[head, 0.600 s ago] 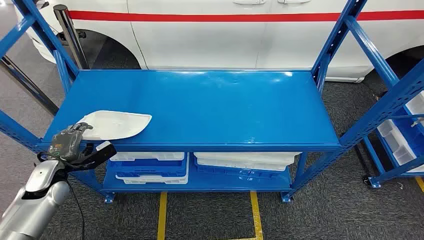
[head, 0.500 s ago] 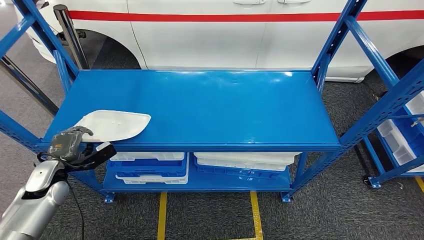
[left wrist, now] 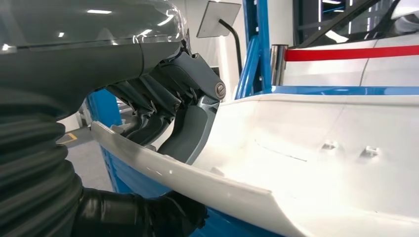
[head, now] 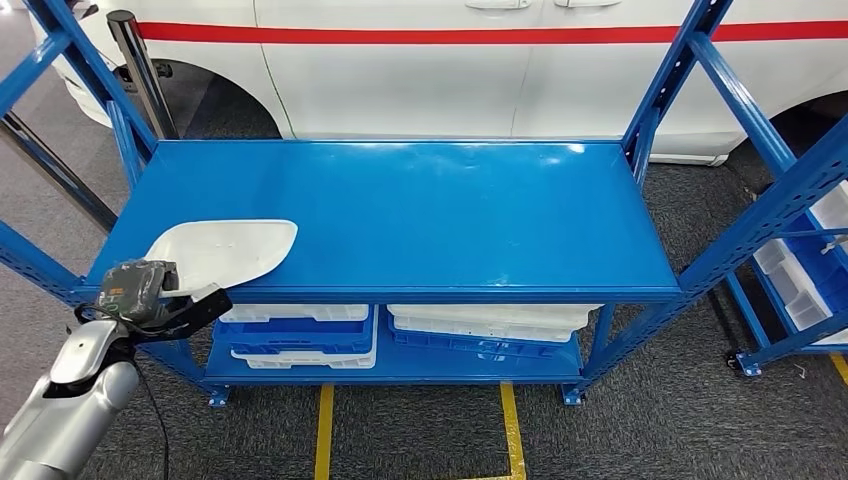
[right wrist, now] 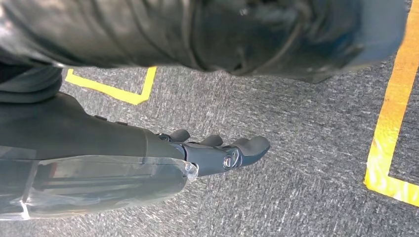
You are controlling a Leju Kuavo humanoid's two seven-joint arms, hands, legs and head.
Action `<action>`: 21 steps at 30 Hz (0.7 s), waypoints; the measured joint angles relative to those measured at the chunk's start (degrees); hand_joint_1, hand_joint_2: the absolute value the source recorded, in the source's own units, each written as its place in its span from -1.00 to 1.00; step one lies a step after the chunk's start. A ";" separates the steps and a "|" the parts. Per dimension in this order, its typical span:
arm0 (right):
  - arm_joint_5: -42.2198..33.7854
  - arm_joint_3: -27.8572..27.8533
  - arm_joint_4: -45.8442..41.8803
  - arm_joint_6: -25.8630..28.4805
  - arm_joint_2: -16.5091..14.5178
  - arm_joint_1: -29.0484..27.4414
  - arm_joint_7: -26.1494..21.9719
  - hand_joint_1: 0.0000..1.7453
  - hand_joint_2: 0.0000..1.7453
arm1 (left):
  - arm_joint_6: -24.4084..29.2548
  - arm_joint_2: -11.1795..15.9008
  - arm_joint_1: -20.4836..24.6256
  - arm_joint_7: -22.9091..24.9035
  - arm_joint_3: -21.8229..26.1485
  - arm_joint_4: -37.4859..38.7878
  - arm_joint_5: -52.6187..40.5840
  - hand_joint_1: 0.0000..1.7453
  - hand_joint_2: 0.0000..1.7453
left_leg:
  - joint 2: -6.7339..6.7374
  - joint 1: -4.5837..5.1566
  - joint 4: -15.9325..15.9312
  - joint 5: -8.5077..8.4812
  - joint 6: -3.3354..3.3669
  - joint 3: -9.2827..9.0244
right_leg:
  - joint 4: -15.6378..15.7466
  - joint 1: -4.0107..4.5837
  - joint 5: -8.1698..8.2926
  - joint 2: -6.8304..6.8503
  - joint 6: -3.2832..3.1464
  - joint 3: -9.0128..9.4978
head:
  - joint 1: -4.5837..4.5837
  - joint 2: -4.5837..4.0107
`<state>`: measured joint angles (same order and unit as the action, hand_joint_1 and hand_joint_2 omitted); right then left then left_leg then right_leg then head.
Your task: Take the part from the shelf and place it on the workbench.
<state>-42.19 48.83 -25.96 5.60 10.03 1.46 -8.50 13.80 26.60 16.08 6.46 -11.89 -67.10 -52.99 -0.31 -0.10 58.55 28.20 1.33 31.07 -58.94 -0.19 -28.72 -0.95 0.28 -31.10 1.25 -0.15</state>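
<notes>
A white moulded part (head: 225,250) lies at the front left corner of the blue shelf (head: 450,220), its near end tipped up off the surface. My left hand (head: 140,288) grips that near edge. In the left wrist view the fingers press on the part's (left wrist: 306,153) inner face, with the thumb beneath its rim. My right hand (right wrist: 222,150) hangs over the carpet, fingers straight and holding nothing.
A white car (head: 450,60) with a red stripe stands behind the rack. Blue uprights (head: 680,70) frame the shelf on both sides. White trays (head: 490,320) are stacked on the lower level. Yellow floor lines (head: 512,430) run in front of the rack.
My left hand's fingers have closed over the part's near edge. The part has shifted slightly left and its near end has lifted.
</notes>
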 joint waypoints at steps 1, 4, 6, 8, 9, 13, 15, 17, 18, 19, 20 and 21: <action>0.01 -0.01 0.00 -0.01 0.00 0.00 0.00 -1.00 -1.00 | 0.43 0.00 -0.13 -0.02 0.00 0.00 0.00 1.00 1.00 | 0.00 0.00 0.00 0.00 0.00 0.00 | 0.00 0.00 0.00 0.00 0.00 0.00 | 0.00 0.00; 0.00 -0.18 -0.01 -0.01 -0.02 -0.04 -0.03 -1.00 -1.00 | 2.55 0.00 -0.86 -0.14 0.18 -0.02 0.01 1.00 1.00 | 0.00 0.00 0.00 0.00 0.00 0.00 | -0.01 0.00 0.00 -0.01 0.00 -0.01 | 0.00 0.00; 0.00 -0.43 -0.01 0.01 -0.04 -0.10 -0.11 -1.00 -1.00 | 3.75 0.00 -1.40 -0.36 0.57 -0.13 0.01 1.00 1.00 | 0.01 0.00 0.00 -0.01 -0.01 0.01 | -0.02 0.00 0.00 -0.01 0.00 -0.03 | 0.00 0.00; 0.05 -0.71 0.00 0.04 -0.06 -0.15 -0.27 -1.00 -1.00 | 4.67 0.01 -1.85 -0.81 1.00 -0.63 0.01 1.00 1.00 | 0.01 -0.01 0.00 -0.01 -0.01 0.02 | -0.02 0.01 0.00 -0.01 0.00 -0.04 | 0.00 0.00; 0.12 -0.89 0.01 0.10 -0.07 -0.18 -0.40 -1.00 -1.00 | 5.20 0.02 -2.08 -1.15 1.18 -1.30 0.02 1.00 1.00 | 0.01 -0.01 0.00 -0.01 -0.01 0.03 | -0.02 0.01 0.00 -0.01 0.00 -0.05 | 0.00 0.00; 0.60 -1.56 0.01 0.31 -0.18 -0.34 -0.99 -1.00 -1.00 | 6.71 0.02 -2.49 -2.63 1.81 -7.05 0.58 1.00 1.00 | -0.01 0.00 0.00 -0.03 -0.02 0.06 | -0.01 0.00 0.00 0.03 0.00 -0.04 | 0.00 0.00; 0.75 -1.78 0.01 0.34 -0.29 -0.38 -1.11 -1.00 -1.00 | 6.74 0.02 -2.41 -2.83 2.01 -9.72 0.78 1.00 1.00 | 0.00 0.01 0.00 -0.03 -0.02 0.06 | -0.01 -0.01 0.00 0.01 0.00 -0.04 | 0.00 0.00; 0.82 -1.93 0.01 0.34 -0.41 -0.47 -1.13 -1.00 -1.00 | 6.74 0.02 -2.43 -2.90 2.08 -11.42 0.90 1.00 1.00 | 0.01 0.01 0.00 -0.02 -0.02 0.05 | -0.01 -0.01 0.00 -0.02 0.00 -0.05 | 0.00 0.00; 0.87 -1.99 0.01 0.35 -0.45 -0.52 -1.14 -1.00 -1.00 | 6.84 0.02 -2.48 -3.12 2.08 -12.02 1.08 1.00 1.00 | 0.01 0.01 0.00 -0.03 -0.02 0.05 | -0.01 -0.01 0.00 -0.02 0.00 -0.05 | 0.00 0.00; 0.93 -2.07 0.01 0.36 -0.49 -0.58 -1.16 -1.00 -1.00 | 7.03 0.02 -2.54 -3.55 2.10 -12.53 1.40 1.00 1.00 | 0.01 0.01 0.00 -0.03 -0.02 0.05 | -0.01 -0.01 0.00 -0.01 0.00 -0.06 | 0.00 0.00; 0.99 -2.17 0.01 0.37 -0.51 -0.60 -1.20 -1.00 -1.00 | 7.31 0.02 -2.63 -4.22 2.11 -13.19 1.95 1.00 1.00 | 0.00 0.01 0.00 -0.03 -0.02 0.05 | -0.01 -0.01 0.00 -0.01 0.00 -0.06 | 0.00 0.00; 1.07 -2.30 0.01 0.38 -0.53 -0.61 -1.23 -1.00 -1.00 | 7.59 -0.01 -2.73 -5.02 2.10 -13.99 2.65 1.00 1.00 | 0.01 0.00 0.01 -0.03 -0.02 0.05 | -0.01 0.00 0.00 -0.01 0.00 -0.07 | 0.00 0.00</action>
<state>-41.11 46.54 -25.94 5.98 9.50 0.85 -9.74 21.39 26.59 13.35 1.44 -9.79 -81.09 -50.34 -0.31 -0.10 58.56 28.17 1.31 31.13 -58.95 -0.19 -28.72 -0.96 0.28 -31.17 1.25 -0.15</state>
